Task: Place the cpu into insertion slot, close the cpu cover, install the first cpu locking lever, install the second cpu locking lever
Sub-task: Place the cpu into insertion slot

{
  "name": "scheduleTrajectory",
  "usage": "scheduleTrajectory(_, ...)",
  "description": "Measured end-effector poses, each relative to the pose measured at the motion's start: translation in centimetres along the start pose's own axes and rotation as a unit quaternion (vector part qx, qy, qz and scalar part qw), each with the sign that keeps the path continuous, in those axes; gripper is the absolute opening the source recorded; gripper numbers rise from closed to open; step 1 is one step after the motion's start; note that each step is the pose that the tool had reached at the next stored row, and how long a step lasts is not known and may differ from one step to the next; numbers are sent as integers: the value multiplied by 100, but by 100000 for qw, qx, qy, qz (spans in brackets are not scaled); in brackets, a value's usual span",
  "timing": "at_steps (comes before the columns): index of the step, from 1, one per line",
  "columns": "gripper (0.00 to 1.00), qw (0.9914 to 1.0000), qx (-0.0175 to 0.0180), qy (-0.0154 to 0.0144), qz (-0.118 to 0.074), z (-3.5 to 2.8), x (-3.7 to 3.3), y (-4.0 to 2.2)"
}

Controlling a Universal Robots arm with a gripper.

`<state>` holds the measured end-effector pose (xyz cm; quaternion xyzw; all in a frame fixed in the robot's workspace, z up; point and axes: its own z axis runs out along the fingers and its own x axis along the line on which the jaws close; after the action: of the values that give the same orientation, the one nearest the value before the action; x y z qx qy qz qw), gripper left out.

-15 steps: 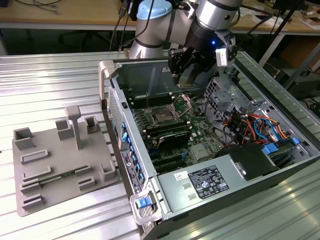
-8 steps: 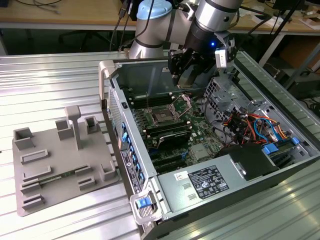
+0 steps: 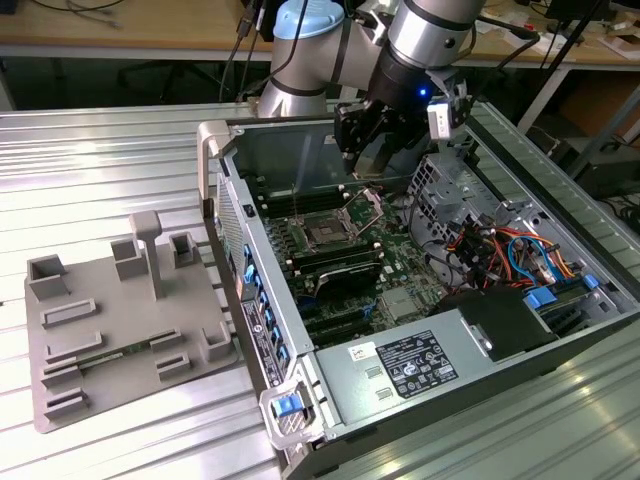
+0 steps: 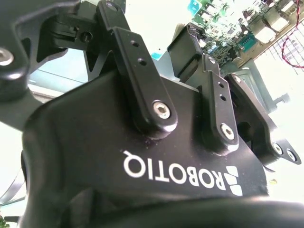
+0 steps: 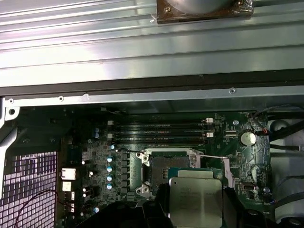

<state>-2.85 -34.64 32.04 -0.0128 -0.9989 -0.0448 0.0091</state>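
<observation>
The cpu [image 5: 195, 204] is pinched by two opposite edges in the hand [image 5: 195, 189], so its flat metal top is kept level. It is held above the motherboard [image 5: 95, 156], near the uncovered insertion slot [image 5: 164, 172].

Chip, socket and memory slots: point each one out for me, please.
chip [image 5: 195, 202]: first wrist view, middle of its silver top.
socket [image 5: 162, 168]: first wrist view, dark centre showing beside the chip.
memory slots [image 5: 161, 131]: first wrist view, middle of the long black rows.
</observation>
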Motion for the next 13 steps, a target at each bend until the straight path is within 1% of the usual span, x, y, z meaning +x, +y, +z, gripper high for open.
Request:
scheduleTrajectory(7, 55, 100000, 3, 6, -21, 15, 5, -2)
scheduleTrajectory(8, 55, 100000, 3, 2, -22, 91, 4, -9)
scheduleTrajectory(9, 55, 100000, 3, 7, -22, 150, 3, -15)
scheduleTrajectory(13, 55, 100000, 1, 4, -22, 158, 3, -15)
